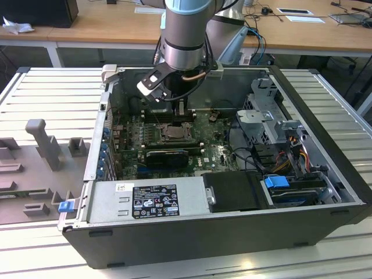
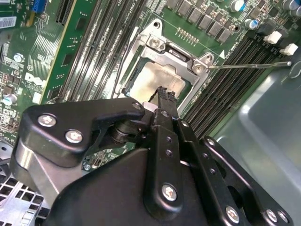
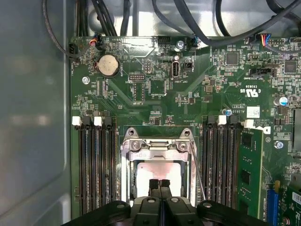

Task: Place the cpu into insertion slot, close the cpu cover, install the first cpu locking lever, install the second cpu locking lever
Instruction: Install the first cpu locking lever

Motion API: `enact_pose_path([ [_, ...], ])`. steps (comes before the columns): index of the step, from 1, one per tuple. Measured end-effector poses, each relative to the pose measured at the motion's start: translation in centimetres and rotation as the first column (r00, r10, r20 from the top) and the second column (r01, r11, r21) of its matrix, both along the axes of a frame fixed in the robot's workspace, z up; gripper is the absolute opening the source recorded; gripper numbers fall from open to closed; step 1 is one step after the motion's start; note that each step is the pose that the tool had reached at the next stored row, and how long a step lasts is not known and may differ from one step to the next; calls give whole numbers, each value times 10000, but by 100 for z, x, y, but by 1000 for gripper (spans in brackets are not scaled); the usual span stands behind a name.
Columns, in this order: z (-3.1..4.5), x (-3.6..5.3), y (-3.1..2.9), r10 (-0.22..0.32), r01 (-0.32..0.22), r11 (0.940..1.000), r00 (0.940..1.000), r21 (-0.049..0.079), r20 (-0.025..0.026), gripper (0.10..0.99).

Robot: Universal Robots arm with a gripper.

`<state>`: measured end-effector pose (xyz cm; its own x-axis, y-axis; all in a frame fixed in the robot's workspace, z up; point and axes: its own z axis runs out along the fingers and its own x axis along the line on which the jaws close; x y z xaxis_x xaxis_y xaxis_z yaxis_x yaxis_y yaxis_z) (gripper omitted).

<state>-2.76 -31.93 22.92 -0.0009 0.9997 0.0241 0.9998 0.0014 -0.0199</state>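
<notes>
In both wrist views, gripper [image 3: 160,182] [image 2: 163,92] fingers pressed together, nothing between them, tips at cpu [image 3: 157,169] seated in socket. cpu cover [image 3: 155,147] lies flat, framing chip. Thin locking lever [image 2: 249,65] angles out across memory slots [image 2: 225,89]. Green motherboard [image 3: 155,89] beyond.

Count so far: one arm [image 1: 185,35], one gripper [image 3: 159,182] with two fingers [image 3: 153,184], one open computer case [image 1: 343,174], one motherboard [image 3: 155,89], one cpu [image 3: 157,170], one cpu cover [image 3: 157,147]. First wrist view adds one coin cell [image 3: 108,65], four white memory-slot latches [image 3: 75,121], two cover screws [image 3: 135,146] and one thin wire lever [image 3: 197,169]. Exterior view: one labelled power supply [image 1: 154,200], one blue clip [image 1: 65,205], one blue drive tab [image 1: 277,181].
</notes>
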Motion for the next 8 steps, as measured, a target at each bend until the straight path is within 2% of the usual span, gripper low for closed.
enact_pose_path([
  [4, 4, -8, -1, -1, 1, 10000, 10000, -1, 0, 106],
  [8, 43, -8, 0, -1, 1, 10000, 10000, -1, 0, 106],
])
